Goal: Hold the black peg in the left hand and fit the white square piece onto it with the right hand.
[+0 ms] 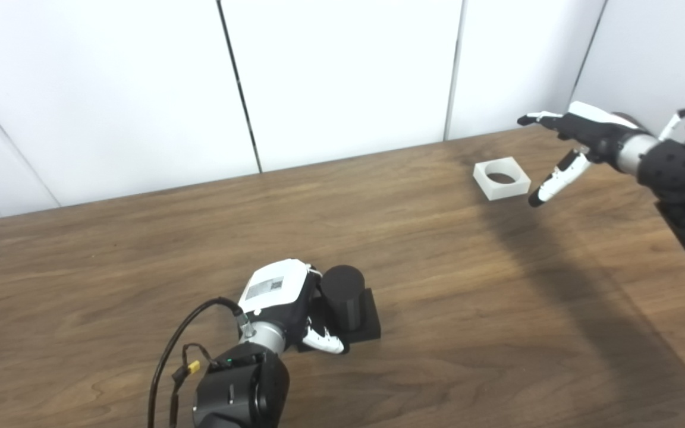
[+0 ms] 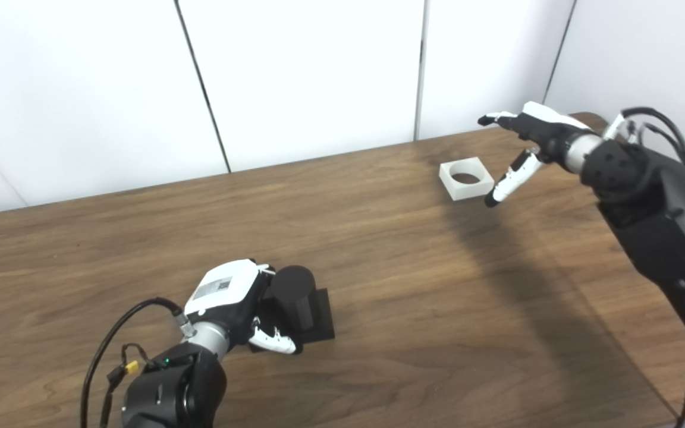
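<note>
I see a dark wood-grain desk (image 1: 140, 249) running up to white wall panels along its far edge. Two things lie directly on it. Near the front edge, left of the middle, stands the black peg (image 1: 343, 297), an upright cylinder on a flat square black base. Well apart from it, towards the far right corner, sits the white square piece (image 1: 501, 178), flat on the wood with its round hole facing up.
</note>
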